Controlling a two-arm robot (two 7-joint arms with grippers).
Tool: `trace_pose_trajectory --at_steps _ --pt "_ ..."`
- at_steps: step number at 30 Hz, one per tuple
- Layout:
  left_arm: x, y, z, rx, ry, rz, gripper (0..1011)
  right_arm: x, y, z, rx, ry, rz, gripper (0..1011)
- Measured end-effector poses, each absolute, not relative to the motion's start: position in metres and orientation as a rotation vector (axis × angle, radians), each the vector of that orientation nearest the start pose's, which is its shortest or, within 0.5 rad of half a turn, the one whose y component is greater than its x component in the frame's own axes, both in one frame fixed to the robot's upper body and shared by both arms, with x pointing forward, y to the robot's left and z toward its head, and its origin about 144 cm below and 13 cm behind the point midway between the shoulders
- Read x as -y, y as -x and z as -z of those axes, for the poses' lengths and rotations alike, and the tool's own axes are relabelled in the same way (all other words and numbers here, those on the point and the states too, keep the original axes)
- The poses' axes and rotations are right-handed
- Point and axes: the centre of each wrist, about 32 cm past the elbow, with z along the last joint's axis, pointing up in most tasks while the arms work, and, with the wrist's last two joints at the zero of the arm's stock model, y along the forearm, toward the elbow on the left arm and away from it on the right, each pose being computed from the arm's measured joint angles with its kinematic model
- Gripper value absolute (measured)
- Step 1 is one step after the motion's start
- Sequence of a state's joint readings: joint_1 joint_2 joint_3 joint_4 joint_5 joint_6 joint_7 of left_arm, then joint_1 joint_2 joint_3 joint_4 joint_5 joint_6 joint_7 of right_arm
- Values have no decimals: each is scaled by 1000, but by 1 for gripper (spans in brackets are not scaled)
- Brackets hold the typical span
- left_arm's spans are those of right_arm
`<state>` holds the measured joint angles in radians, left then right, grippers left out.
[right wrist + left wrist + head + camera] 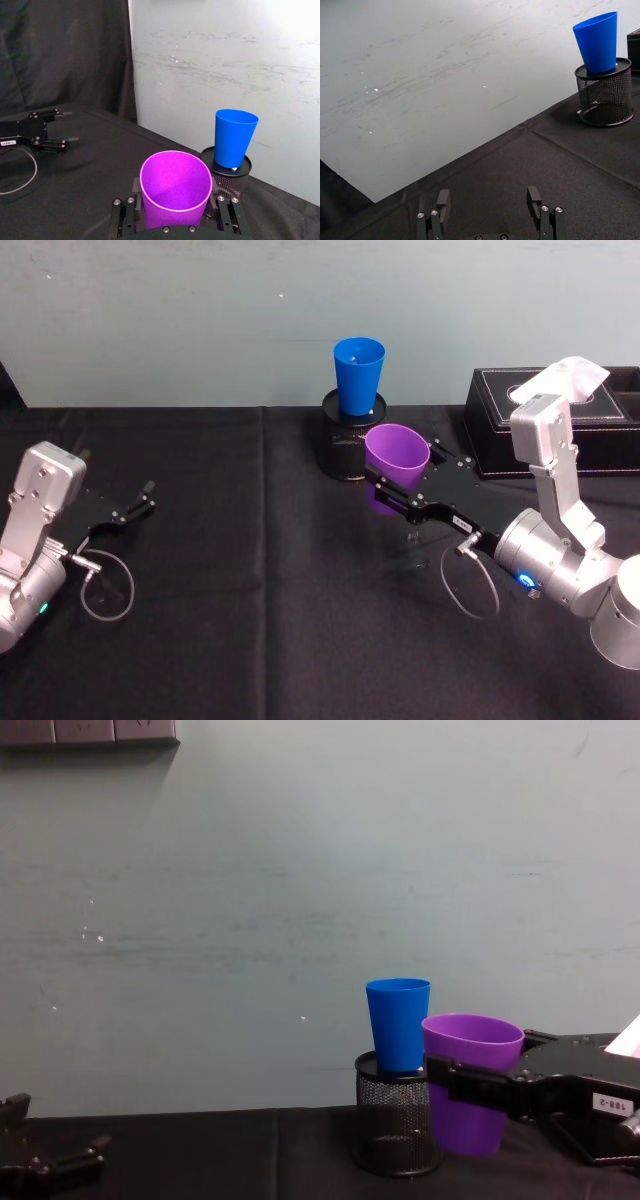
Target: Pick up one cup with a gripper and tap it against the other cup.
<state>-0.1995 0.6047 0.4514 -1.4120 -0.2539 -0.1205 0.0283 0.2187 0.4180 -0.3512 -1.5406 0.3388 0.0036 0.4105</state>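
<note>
A: Right gripper point(403, 483)?
B: Jaws clamped on purple cup point(397, 453), upright, near blue cup point(358, 370), not touching. Blue stands on mesh holder point(343, 448).
A: Left gripper point(135, 508)?
B: Far left, jaws apart.

A black mesh pen holder point(340, 452) stood on a black tablecloth point(250, 590), backed by a pale green wall point(200, 310). A black tissue box point(490, 440) sat to the holder's right.

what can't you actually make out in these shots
- Purple tapered plastic tumbler: its bottom, behind the right pincer, right wrist view.
- Gap between it and the black mesh pen holder under the blue plastic tumbler: they overlap, head and chest views.
- Black stitched box: right end cut off, head view's edge.
</note>
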Motion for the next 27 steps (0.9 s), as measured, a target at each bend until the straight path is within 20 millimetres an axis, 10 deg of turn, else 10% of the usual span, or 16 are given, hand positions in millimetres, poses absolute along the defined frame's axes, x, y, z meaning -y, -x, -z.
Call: trace_pose_trajectory --at_steps 27 --pt "-310 -489 -1140 285 -304 -1248 1000 249 -504 -1188 114 72 854 735"
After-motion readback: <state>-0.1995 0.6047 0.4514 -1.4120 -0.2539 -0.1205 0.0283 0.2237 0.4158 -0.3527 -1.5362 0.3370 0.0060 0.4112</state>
